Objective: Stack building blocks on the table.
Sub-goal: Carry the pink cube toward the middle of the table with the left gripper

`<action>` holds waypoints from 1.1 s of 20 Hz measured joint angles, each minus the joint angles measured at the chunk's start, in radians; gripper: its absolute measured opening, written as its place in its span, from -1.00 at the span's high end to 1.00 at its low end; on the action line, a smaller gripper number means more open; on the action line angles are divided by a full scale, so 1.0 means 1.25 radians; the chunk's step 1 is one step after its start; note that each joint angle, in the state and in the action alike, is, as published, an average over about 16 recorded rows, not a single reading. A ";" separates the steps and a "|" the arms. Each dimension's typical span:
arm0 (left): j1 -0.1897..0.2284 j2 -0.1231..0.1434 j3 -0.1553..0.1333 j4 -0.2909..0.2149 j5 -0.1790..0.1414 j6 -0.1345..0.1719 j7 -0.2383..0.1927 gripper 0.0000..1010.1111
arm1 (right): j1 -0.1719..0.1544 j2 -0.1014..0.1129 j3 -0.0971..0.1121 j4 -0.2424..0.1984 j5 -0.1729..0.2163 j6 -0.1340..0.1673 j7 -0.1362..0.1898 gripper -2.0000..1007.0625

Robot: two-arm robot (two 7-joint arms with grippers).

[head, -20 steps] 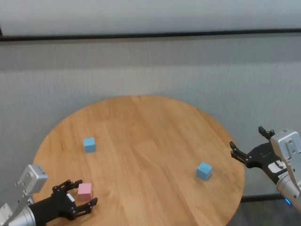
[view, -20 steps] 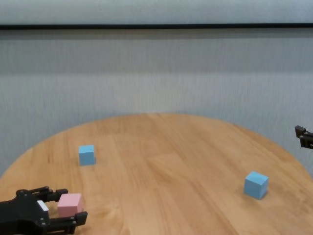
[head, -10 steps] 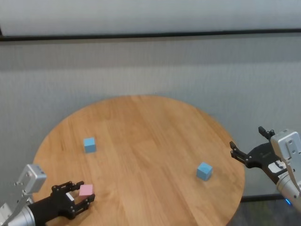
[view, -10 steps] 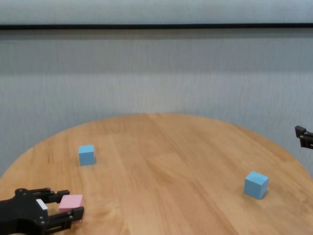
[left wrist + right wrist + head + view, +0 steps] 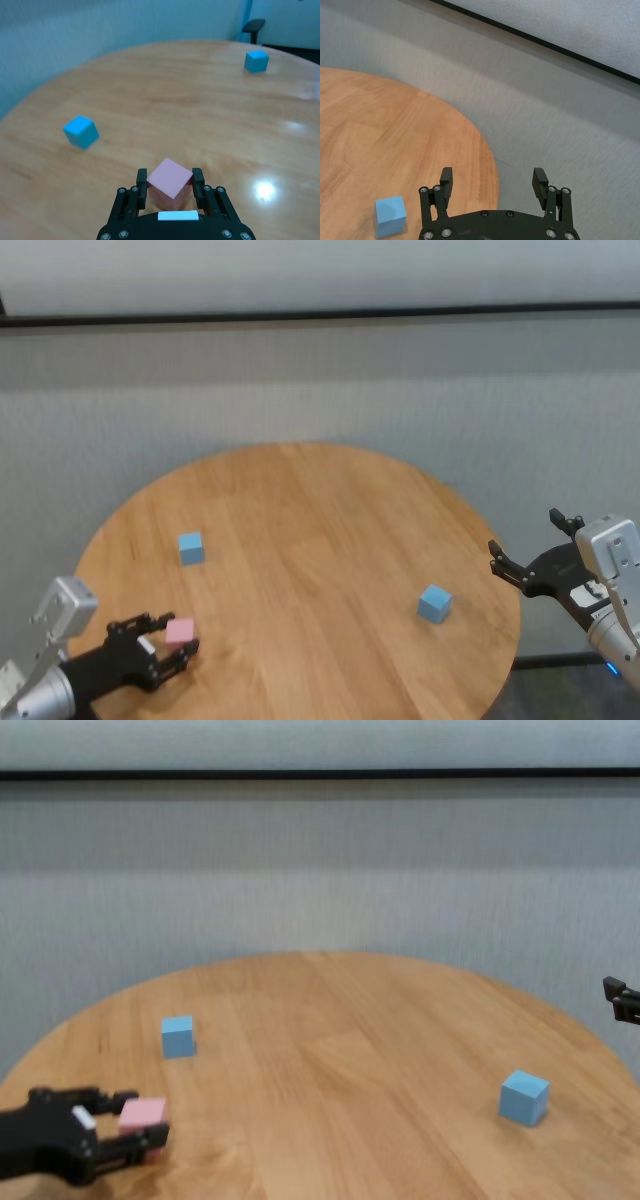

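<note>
Pink block point(image 5: 169, 181) is clamped between the left gripper point(image 5: 170, 186) jaws, lifted just above the near-left desk point(image 5: 320, 530) edge. Its tilted seating risks slippage or crooked placement on the nearby blue block point(image 5: 190, 547). Right gripper point(image 5: 493, 189) idles off the desk's right edge, jaws apart.
</note>
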 joint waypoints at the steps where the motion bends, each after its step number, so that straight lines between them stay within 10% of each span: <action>1: -0.005 -0.002 0.001 -0.001 0.003 0.000 0.001 -0.11 | 0.000 0.000 0.000 0.000 0.000 0.000 0.000 -0.99; 22: -0.117 -0.085 0.081 0.049 0.056 -0.009 -0.021 -0.11 | 0.000 0.000 0.000 0.000 0.000 0.000 0.000 -0.99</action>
